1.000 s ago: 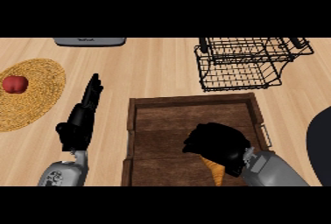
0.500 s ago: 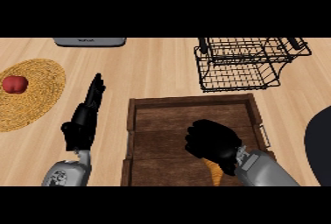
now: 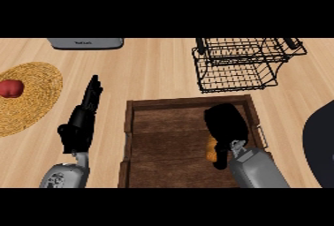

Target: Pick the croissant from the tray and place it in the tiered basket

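A dark wooden tray [image 3: 189, 102] lies on the counter at the lower middle. My right hand [image 3: 225, 125] hovers over its right half, fingers curled downward. Only an orange sliver of the croissant [image 3: 210, 150] shows, tucked under the palm beside the thumb, so the hand appears shut on it. The black wire tiered basket [image 3: 244, 66] stands beyond the tray at the upper right. Left of the tray, my left hand [image 3: 81, 124] rests on the counter with straight fingers pointing away.
A round woven mat [image 3: 29, 99] holding a red apple [image 3: 9, 88] lies at the far left. A grey appliance [image 3: 85, 43] sits at the back edge. A large dark rounded object [image 3: 322, 145] fills the right edge beside the tray.
My right hand has moved away from me across the tray toward its far side, and the orange croissant sliver has travelled with it. The left hand has stayed put.
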{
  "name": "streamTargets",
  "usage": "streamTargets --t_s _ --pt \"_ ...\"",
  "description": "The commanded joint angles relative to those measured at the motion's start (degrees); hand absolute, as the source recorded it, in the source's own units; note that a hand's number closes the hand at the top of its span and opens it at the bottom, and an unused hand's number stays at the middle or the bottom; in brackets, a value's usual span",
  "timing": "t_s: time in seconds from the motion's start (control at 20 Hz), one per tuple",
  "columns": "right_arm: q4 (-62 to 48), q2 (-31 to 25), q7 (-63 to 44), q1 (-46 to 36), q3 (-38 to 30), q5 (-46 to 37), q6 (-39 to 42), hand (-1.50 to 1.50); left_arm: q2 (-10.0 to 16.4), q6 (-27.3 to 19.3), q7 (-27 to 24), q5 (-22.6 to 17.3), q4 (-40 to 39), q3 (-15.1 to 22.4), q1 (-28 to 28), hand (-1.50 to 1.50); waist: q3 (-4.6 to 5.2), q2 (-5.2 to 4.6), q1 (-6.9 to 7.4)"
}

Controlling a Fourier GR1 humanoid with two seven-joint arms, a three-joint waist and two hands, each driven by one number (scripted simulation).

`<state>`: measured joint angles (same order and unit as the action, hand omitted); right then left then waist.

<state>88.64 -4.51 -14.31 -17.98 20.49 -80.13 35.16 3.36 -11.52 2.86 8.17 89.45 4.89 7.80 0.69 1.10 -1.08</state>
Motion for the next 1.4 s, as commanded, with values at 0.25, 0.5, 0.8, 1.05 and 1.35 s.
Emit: streamTargets --t_s 0.25,0.5,0.8,1.05,1.35 --pt "6.4 4.4 -31.7 -9.3 -0.2 2.0 3.6 1.50 -0.2 1.1 1.2 -0.1 -0.9 0.4 2.0 0.00 -0.65 -0.94 1.33" --pt "17.2 4.5 -39.2 -15.4 -1.0 4.4 8.2 1.50 0.1 1.1 -2.5 -0.4 -1.5 -0.2 -1.2 0.00 -0.63 -0.79 1.18" --pt "24.1 4.5 -44.4 -28.2 -9.4 10.6 20.8 1.50 -0.6 0.5 1.8 0.0 -0.1 -0.3 2.7 0.00 -0.63 -0.67 0.97" --pt "18.6 4.5 -42.2 -38.5 -20.2 11.2 23.9 1.50 1.1 2.4 -0.1 -0.9 1.2 -0.8 -0.8 0.00 -0.62 -0.76 1.30" --pt "10.3 4.5 -44.9 -45.2 -28.7 19.6 10.9 1.50 -1.5 1.1 3.3 1.2 3.0 2.6 0.0 0.00 -0.67 -0.97 2.21"
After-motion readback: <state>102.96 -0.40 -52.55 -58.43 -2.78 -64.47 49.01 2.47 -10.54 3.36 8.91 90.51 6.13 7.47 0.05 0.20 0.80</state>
